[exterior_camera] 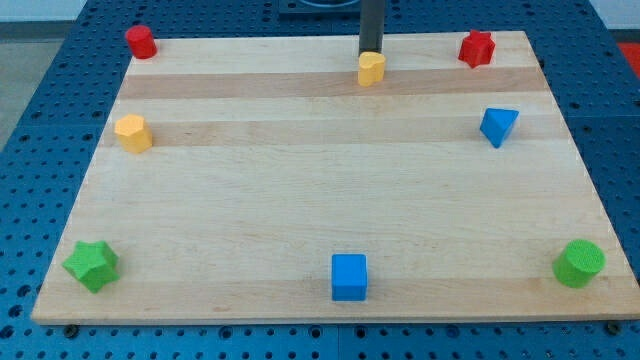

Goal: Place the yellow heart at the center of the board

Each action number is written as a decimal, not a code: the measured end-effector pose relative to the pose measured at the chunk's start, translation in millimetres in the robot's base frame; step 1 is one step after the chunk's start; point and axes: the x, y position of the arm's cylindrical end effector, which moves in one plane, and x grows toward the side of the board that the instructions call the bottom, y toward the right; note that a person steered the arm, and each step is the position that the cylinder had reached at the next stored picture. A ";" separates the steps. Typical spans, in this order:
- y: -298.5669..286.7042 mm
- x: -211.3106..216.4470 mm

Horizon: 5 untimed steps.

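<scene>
The yellow heart [371, 68] sits near the view's top edge of the wooden board [320, 180], a little right of the middle. My tip [371, 51] is just above the heart in the view, touching or nearly touching its far side. The rod rises straight up out of the view's top.
A red cylinder [140, 42] is at the top left corner, a red star [477, 48] at the top right. A yellow hexagon block [132, 132] is at the left, a blue triangle [498, 126] at the right. A green star [92, 265], blue cube [349, 277] and green cylinder [579, 264] line the bottom.
</scene>
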 end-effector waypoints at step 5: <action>9.6 1.8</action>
